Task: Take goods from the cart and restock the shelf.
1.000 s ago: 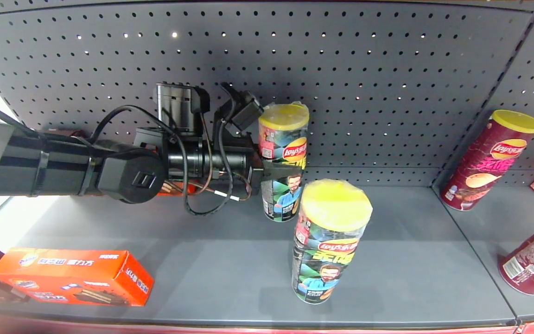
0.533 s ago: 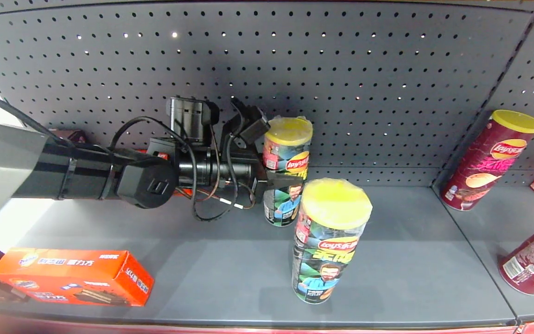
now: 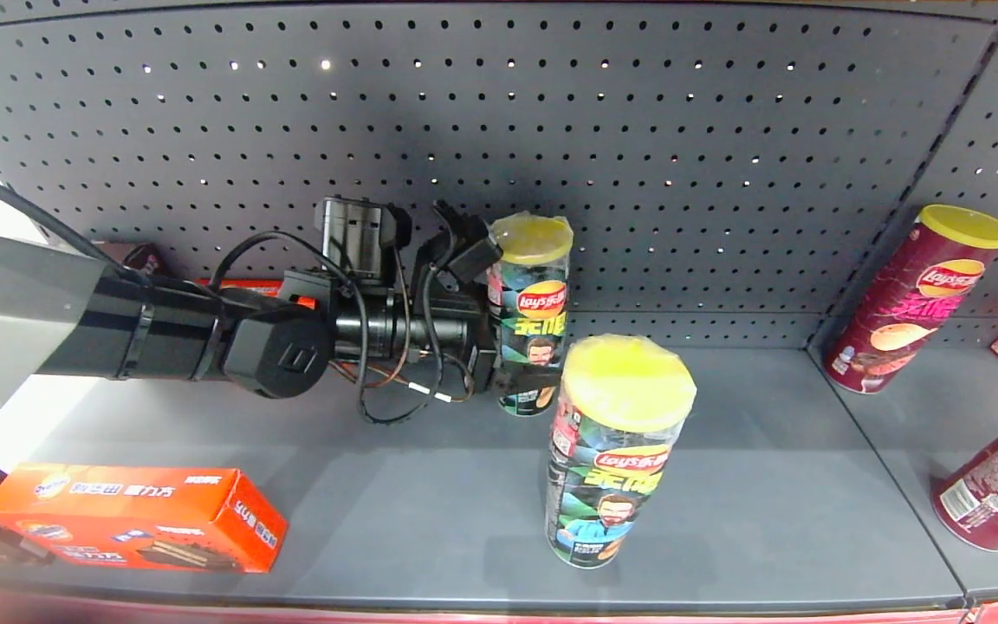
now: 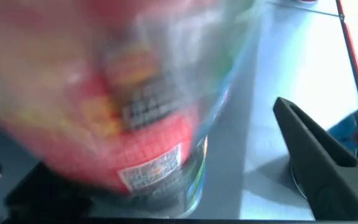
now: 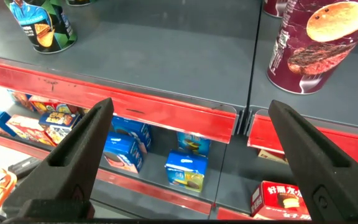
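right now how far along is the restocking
Done: one green chip can stands upright near the shelf front. Under way: the left gripper is open around a second green can behind it by the pegboard; whether its base touches the shelf is unclear. Left: pull out. The right gripper is open and empty.

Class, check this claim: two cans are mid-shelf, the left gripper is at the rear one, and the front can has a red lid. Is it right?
No. The head view shows the front can has a yellow lid, not a red one; the rest holds.
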Tool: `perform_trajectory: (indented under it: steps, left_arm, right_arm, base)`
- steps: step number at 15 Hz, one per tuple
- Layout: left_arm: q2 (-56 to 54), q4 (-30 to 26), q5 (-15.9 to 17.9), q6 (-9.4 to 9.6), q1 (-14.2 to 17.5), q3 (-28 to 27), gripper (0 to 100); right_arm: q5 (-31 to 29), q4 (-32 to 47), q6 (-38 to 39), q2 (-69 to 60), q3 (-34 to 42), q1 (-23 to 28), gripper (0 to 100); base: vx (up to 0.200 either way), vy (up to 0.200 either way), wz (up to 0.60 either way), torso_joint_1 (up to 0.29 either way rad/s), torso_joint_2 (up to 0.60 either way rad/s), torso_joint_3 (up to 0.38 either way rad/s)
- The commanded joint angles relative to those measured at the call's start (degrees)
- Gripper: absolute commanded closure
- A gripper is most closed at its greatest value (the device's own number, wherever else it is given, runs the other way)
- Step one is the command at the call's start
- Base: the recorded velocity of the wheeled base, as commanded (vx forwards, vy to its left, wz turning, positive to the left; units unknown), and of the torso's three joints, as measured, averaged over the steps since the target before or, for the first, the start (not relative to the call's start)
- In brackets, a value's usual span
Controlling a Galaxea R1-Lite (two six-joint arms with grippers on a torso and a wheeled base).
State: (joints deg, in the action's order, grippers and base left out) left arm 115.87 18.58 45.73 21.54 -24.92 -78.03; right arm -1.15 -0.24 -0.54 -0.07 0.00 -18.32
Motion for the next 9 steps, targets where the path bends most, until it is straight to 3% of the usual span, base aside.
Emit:
perform_trajectory:
  steps: [1, 3, 6, 9]
  left_arm:
    - [-4.07, -0.03, -0.02, -0.53, 0.48, 4.20, 0]
    - [-6.71, -0.03, -0.55, -0.45, 1.80, 8.16, 0]
    - [-9.17, 0.05, -6.70, -0.45, 2.33, 11.41, 0]
    - [-9.61, 0.32, -10.48, -0.36, 3.03, 11.50, 0]
  right_arm:
    - [0.00, -0.02, 0.01, 0.07, 0.00, -0.05, 0]
    - [0.00, -0.11, 0.01, 0.07, 0.00, -0.05, 0]
    - [0.00, -0.02, 0.01, 0.07, 0.00, -0.05, 0]
    - [0.00, -0.02, 0.01, 0.07, 0.00, -0.13, 0]
  base:
    - [0.000, 0.000, 0.00, 0.000, 0.00, 0.000]
    - [0.000, 0.000, 0.00, 0.000, 0.00, 0.000]
    - [0.000, 0.000, 0.00, 0.000, 0.00, 0.000]
    - [0.000, 0.000, 0.00, 0.000, 0.00, 0.000]
